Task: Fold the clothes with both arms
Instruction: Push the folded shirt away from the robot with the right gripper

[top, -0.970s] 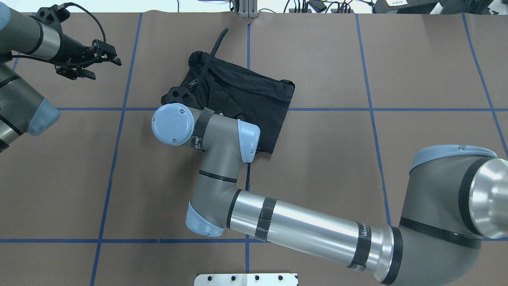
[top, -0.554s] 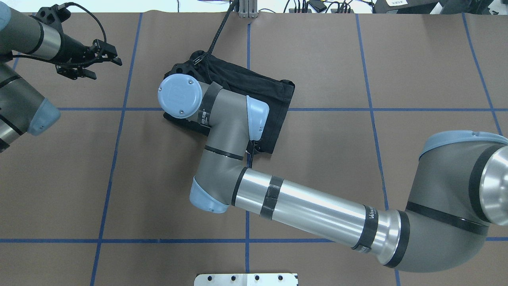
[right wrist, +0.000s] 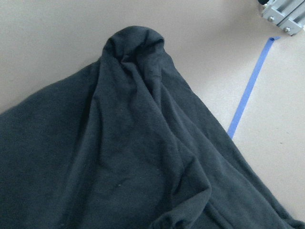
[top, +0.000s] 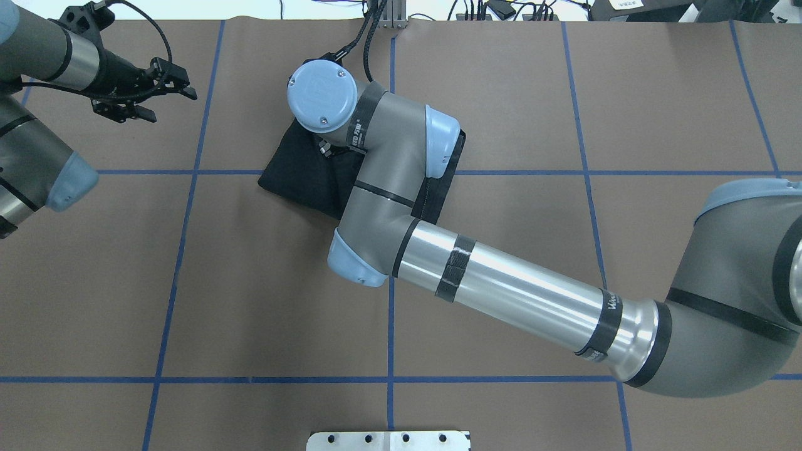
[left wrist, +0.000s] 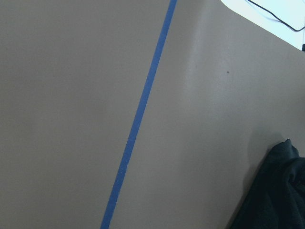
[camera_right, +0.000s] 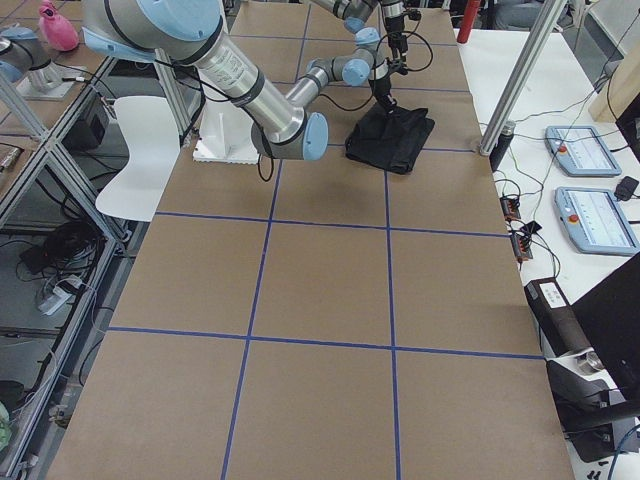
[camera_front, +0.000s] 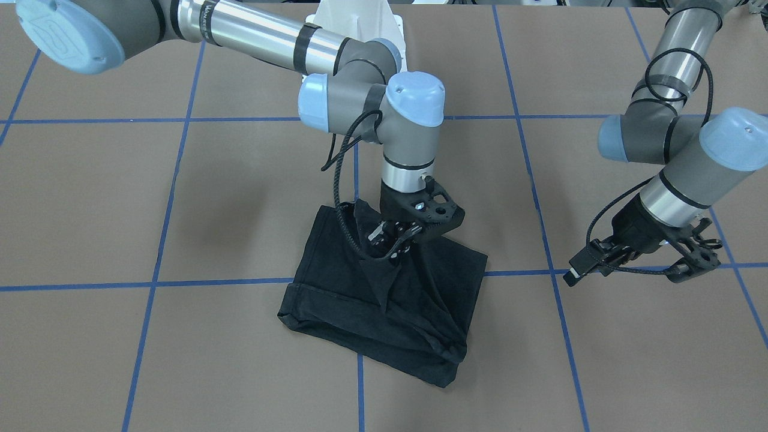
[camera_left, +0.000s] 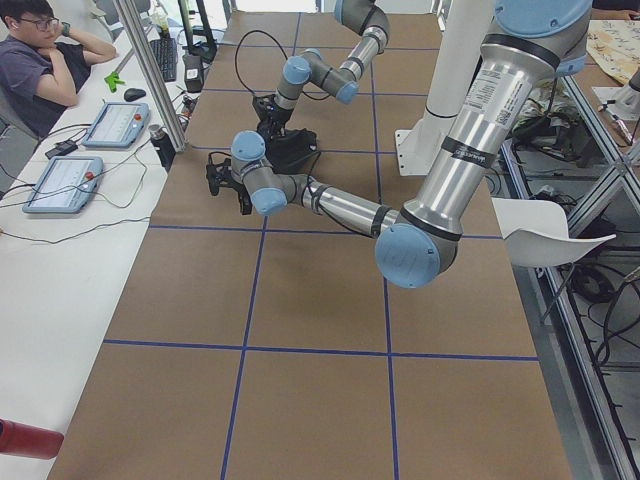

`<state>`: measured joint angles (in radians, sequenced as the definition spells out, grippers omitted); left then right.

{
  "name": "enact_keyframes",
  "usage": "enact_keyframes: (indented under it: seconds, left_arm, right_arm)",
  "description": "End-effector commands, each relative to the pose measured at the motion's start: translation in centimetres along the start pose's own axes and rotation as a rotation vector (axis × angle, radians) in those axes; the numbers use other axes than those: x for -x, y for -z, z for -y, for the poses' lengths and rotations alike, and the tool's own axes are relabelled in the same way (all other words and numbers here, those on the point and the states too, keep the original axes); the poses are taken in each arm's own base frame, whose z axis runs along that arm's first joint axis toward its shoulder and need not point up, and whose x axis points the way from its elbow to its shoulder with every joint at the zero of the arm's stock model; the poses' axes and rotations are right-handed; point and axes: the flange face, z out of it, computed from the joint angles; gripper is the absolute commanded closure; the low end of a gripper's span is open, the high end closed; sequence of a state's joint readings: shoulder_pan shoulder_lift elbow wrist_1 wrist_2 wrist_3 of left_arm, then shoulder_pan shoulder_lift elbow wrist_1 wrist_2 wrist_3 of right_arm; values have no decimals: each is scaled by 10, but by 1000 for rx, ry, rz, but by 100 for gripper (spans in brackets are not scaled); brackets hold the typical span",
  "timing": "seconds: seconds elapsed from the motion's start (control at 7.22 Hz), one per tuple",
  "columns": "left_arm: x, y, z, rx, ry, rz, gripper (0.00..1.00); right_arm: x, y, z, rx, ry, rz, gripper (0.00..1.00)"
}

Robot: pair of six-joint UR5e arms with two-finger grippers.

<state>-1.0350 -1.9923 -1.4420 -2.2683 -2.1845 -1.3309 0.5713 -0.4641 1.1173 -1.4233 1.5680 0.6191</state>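
Observation:
The black T-shirt [camera_front: 372,312] lies folded into a rough rectangle near the table's middle, and no graphic shows. In the front-facing view my right gripper [camera_front: 391,243] stands over its middle, shut on a fold of fabric that tents up to the fingers. In the overhead view the right wrist covers that gripper and much of the shirt [top: 301,169]. The right wrist view is filled with rumpled black cloth [right wrist: 133,143]. My left gripper [top: 172,100] hovers open and holds nothing, well off to the shirt's side. A corner of the shirt [left wrist: 281,191] shows in the left wrist view.
Blue tape lines [top: 390,313] divide the brown table into squares. A white pedestal base [camera_front: 360,24] stands behind the shirt. A metal post [top: 391,15] rises at the far edge. A person [camera_left: 40,60] sits at a side table with tablets [camera_left: 65,185].
My right arm has swung toward the table's far edge, carrying the gripped fabric across the shirt. The shirt now looks more compact. The left arm has barely moved.

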Motion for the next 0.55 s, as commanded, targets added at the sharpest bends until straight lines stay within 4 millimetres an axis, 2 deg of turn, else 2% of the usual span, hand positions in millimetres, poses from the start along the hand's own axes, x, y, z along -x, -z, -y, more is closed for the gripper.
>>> enact_keyframes:
  seconds: [0.0, 0.14, 0.28, 0.42]
  left_arm:
    - [-21, 15, -10, 9, 15, 18, 0]
    - [-27, 19, -13, 9, 16, 19, 0]
    - [-27, 18, -14, 12, 16, 19, 0]
    - [-31, 19, -13, 10, 13, 15, 0]
  right_arm:
    - [-67, -23, -7, 14, 40, -43, 100]
    - [-103, -36, -11, 37, 48, -63, 100]
    - [-130, -47, -17, 33, 51, -56, 100]
    - [-149, -64, -30, 12, 46, -55, 100]
